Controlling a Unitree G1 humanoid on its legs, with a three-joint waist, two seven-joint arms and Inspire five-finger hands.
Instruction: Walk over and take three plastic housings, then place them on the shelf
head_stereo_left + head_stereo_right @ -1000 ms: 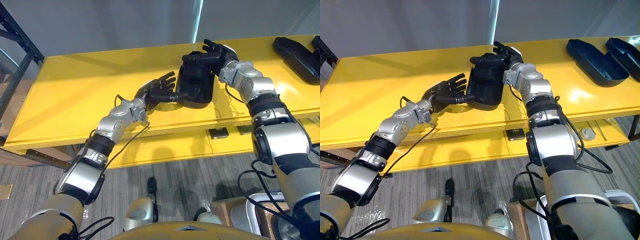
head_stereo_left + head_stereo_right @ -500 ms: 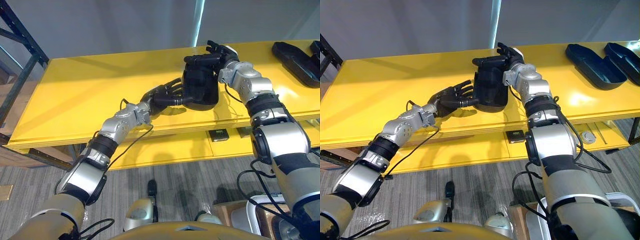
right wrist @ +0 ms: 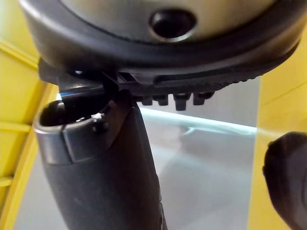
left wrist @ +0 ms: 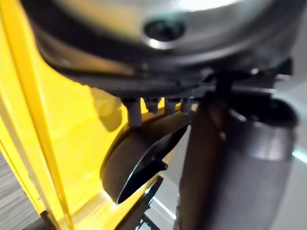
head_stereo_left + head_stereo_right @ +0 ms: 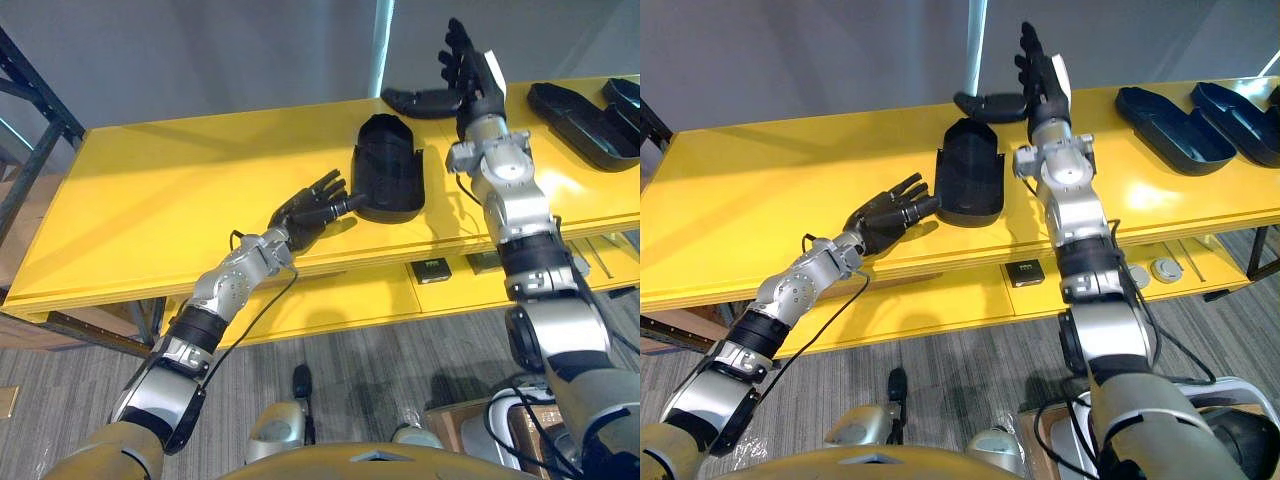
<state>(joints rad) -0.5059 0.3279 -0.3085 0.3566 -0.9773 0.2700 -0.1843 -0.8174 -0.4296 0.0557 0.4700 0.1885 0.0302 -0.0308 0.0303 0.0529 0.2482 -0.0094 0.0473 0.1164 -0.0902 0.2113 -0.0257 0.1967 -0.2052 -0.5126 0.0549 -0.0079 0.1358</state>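
Housing (image 5: 388, 180), matte black, scoop-shaped, lies mid-frame on glossy yellow table (image 5: 150, 200); left hand (image 5: 305, 212) open beside it, right hand (image 5: 470, 70) spread, empty.

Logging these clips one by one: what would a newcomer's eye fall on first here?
A bright yellow table with a black plastic housing lying at its middle. The right robot hand is held high over the table's far edge, fingers straight and holding nothing, while the left robot hand is open just left of the housing's near end, fingertips close to its rim. More black housings lie at the table's right end.
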